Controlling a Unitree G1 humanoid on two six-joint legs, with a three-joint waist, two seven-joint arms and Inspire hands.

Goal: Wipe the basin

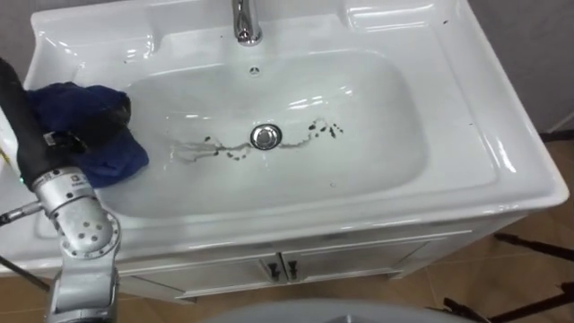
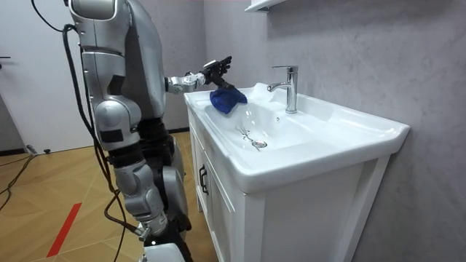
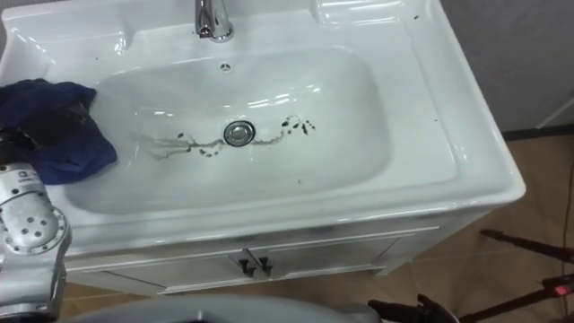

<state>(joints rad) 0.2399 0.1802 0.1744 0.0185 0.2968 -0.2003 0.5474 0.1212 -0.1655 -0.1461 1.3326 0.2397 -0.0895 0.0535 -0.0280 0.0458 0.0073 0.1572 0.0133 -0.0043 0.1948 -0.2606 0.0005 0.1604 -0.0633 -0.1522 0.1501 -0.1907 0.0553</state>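
At the frame's left, the robot's left hand is above the crumpled dark blue cloth on the white ceramic basin's left slope; whether it grips, I cannot tell. Black smears flank the central round metal drain.

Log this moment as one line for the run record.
left hand: at blue cloth | blue cloth: left side of basin | dark marks: both sides of drain
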